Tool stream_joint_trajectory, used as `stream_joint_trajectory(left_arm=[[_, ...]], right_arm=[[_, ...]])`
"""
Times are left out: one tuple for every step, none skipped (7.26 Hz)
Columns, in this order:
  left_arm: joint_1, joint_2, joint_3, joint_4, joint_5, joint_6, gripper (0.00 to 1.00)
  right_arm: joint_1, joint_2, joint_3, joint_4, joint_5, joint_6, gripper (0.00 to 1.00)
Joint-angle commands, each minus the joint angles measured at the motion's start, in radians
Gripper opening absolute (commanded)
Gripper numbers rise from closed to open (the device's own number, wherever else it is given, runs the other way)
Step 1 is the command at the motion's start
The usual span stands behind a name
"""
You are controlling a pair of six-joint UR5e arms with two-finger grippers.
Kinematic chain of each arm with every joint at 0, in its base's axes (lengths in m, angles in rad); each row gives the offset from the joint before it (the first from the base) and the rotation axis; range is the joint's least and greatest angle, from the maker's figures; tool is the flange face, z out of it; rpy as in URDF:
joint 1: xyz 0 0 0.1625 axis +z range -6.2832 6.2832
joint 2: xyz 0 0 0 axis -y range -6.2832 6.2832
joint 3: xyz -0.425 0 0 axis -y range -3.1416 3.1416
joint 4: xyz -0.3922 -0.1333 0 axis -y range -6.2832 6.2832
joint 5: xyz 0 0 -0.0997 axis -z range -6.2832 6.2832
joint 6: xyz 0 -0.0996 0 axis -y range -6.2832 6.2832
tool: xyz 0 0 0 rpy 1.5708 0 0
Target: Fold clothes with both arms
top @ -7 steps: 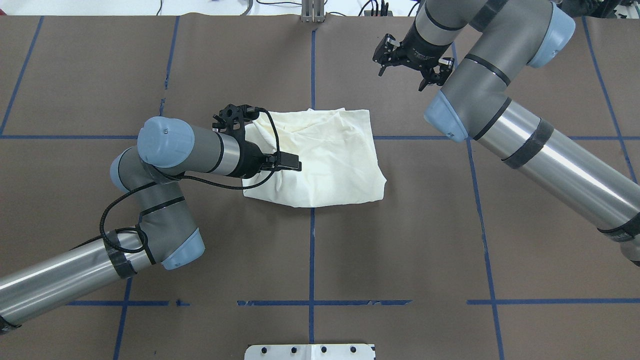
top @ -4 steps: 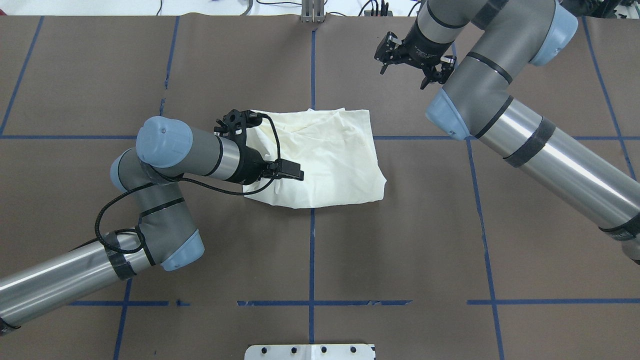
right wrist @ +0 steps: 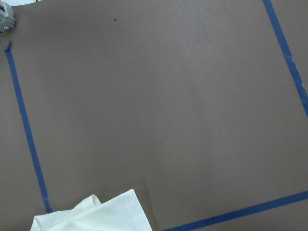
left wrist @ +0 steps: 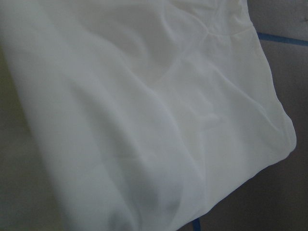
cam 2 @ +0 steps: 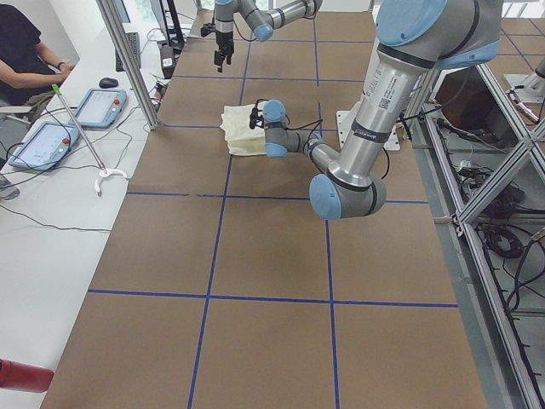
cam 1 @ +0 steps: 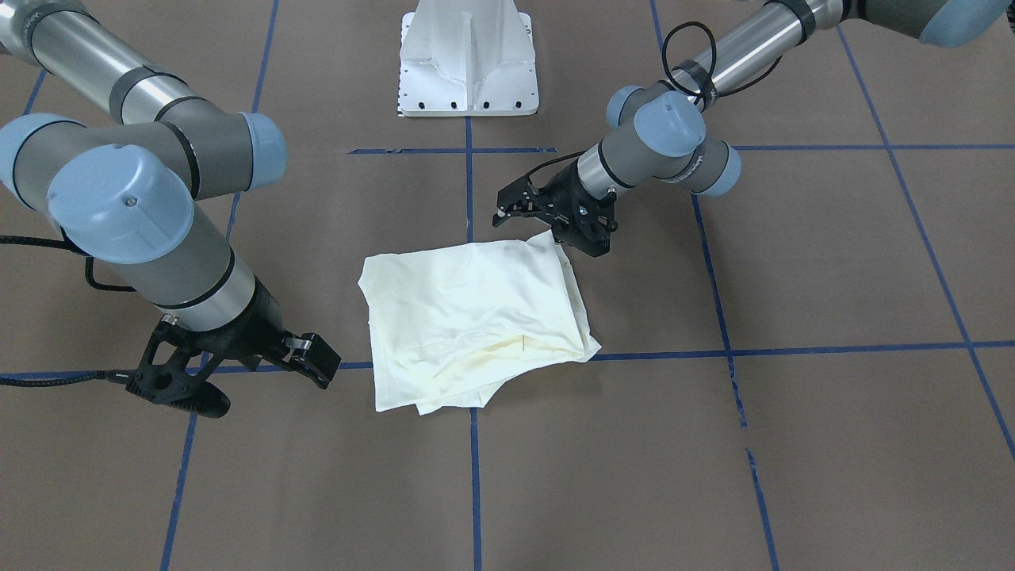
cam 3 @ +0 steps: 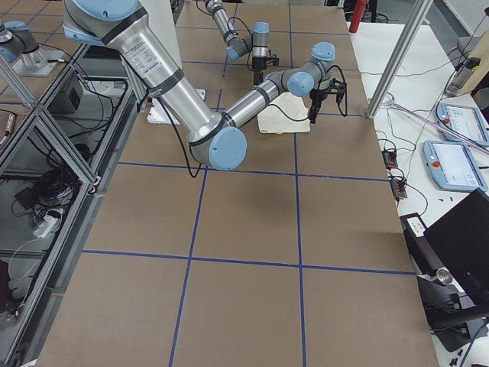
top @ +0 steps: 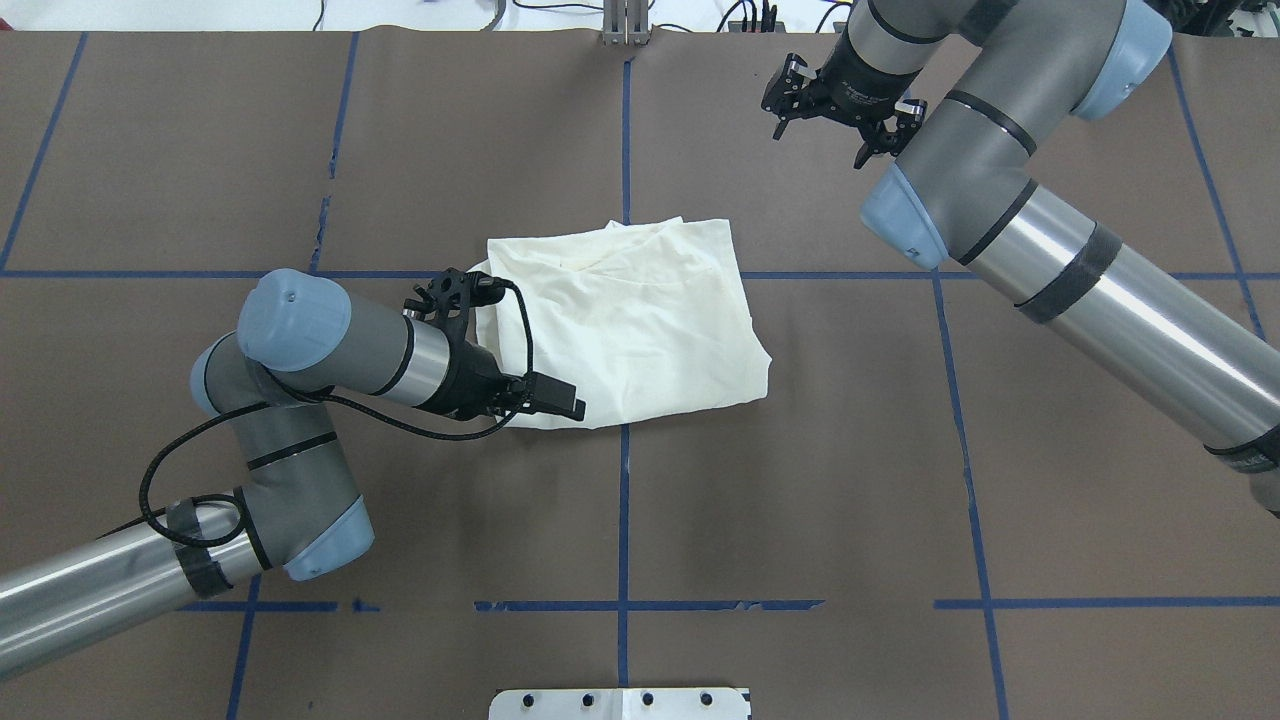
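Because the left gripper (cam 1: 551, 226) sits low over the corner of the folded cream T-shirt (top: 640, 330) nearest the white pedestal base (cam 1: 468, 71), and I cannot tell whether its jaws are parted or pinching cloth, any sideways move could drag the top layer and skew the stack. The shirt lies on the table (top: 800, 500) straight out from the base, while the right gripper (top: 820, 140), jaws apart and empty, hangs farther out, too far to pin it. No container is in view.

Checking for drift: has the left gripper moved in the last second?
Yes. In the overhead view the left gripper has shifted toward the robot, away from the far crosswise tape line.
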Motion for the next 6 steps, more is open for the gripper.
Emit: stream_joint_trajectory(left_arm=[[0.034, 0.044, -0.058, 0.001, -0.012, -0.004, 1.0], [0.046, 0.044, -0.061, 0.001, -0.012, -0.008, 1.0], [0.05, 0.063, -0.087, 0.002, -0.012, -0.008, 1.0], [0.05, 0.119, -0.142, 0.002, -0.014, -0.004, 1.0], [0.04, 0.185, -0.194, 0.006, -0.028, 0.002, 1.0], [-0.001, 0.202, -0.21, 0.007, -0.029, 0.002, 1.0]], right_arm=[[0.002, 0.0, 0.0, -0.002, 0.0, -0.003, 1.0], [0.002, -0.001, 0.0, -0.002, 0.0, -0.005, 1.0], [0.005, -0.005, 0.003, -0.001, 0.0, -0.005, 1.0], [0.006, -0.009, 0.011, -0.001, 0.002, -0.011, 1.0], [0.011, -0.023, 0.03, -0.001, 0.005, -0.017, 1.0], [0.028, -0.047, 0.05, -0.001, 0.017, -0.049, 1.0]])
